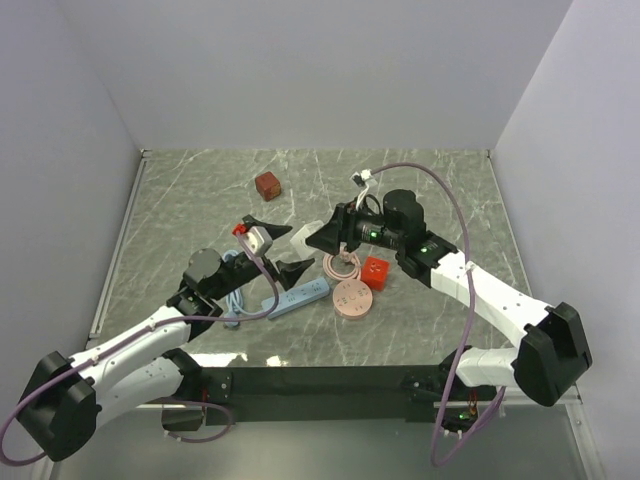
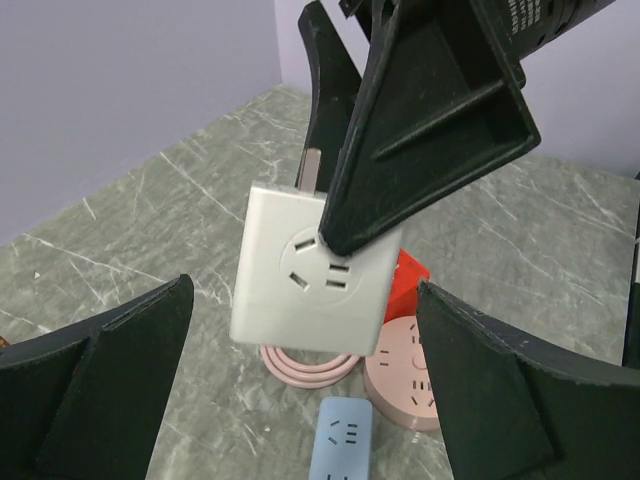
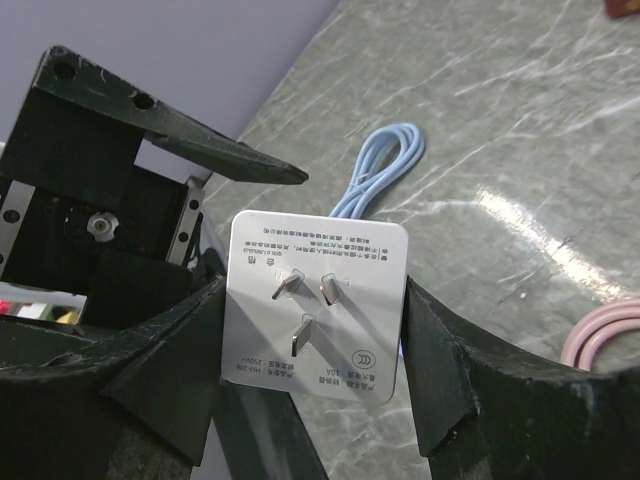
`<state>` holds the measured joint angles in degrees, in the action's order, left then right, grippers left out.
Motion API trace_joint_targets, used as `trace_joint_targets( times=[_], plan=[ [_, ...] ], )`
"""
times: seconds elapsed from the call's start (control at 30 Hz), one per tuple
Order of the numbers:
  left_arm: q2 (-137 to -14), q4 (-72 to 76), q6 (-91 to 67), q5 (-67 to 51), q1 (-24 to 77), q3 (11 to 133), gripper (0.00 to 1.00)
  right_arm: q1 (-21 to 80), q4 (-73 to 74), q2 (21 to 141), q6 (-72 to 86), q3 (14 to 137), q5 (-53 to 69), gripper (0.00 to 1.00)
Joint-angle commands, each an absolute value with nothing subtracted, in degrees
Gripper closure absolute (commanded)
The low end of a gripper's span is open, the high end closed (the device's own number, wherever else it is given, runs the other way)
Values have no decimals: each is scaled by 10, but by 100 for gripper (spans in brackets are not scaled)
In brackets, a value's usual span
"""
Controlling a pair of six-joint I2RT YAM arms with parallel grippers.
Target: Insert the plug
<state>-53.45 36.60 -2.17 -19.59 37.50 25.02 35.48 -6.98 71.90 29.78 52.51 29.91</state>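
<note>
The plug (image 1: 375, 271) is a white cube; a bright red cube lies on the marble table beside a round pink power strip (image 1: 351, 298). In the left wrist view only a corner of the red cube shows behind the white plug. My right gripper (image 3: 313, 300) is shut on that white cube (image 3: 315, 300), its three prongs facing the right wrist camera. It holds the cube in the air above a pink cable coil (image 2: 300, 368). My left gripper (image 2: 305, 300) stands open with nothing between its fingers, facing the cube's socket side. A light blue power strip (image 2: 340, 440) lies just below it.
A darker brownish-red cube (image 1: 267, 185) sits alone toward the back of the table. The blue strip's coiled cable (image 3: 385, 165) lies left of centre, near the left arm. The two grippers (image 1: 322, 240) nearly meet at mid-table. Walls close in on three sides.
</note>
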Motion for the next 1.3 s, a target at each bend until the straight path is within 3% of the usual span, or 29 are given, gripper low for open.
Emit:
trace_joint_targets(
  times=[0.0,0.37,0.47,0.6,0.67,0.73,0.87,0.9,0.97,1.27],
  plan=[
    [-547,372,-6,-176,383,283,1,356,-127,722,308,548,344,100],
    [-606,343,30,-151,417,318,1,357,-144,731,308,532,378,100],
    [-621,343,32,-144,424,325,10,357,-146,737,302,532,384,100],
    [-642,345,33,-132,428,333,41,357,-136,737,288,531,376,100],
    [-647,351,29,-127,428,334,99,356,-132,732,280,529,371,100],
    [-648,359,26,-127,428,330,100,355,-139,727,276,524,365,94],
    [-651,358,5,-108,428,330,100,349,-158,708,259,514,339,47],
    [-652,357,4,-101,428,332,100,347,-161,692,254,510,327,24],
    [-655,353,-18,-104,427,335,100,343,-165,671,235,503,280,8],
    [-660,338,-50,-120,421,354,100,294,-242,527,207,419,230,4]
  ],
)
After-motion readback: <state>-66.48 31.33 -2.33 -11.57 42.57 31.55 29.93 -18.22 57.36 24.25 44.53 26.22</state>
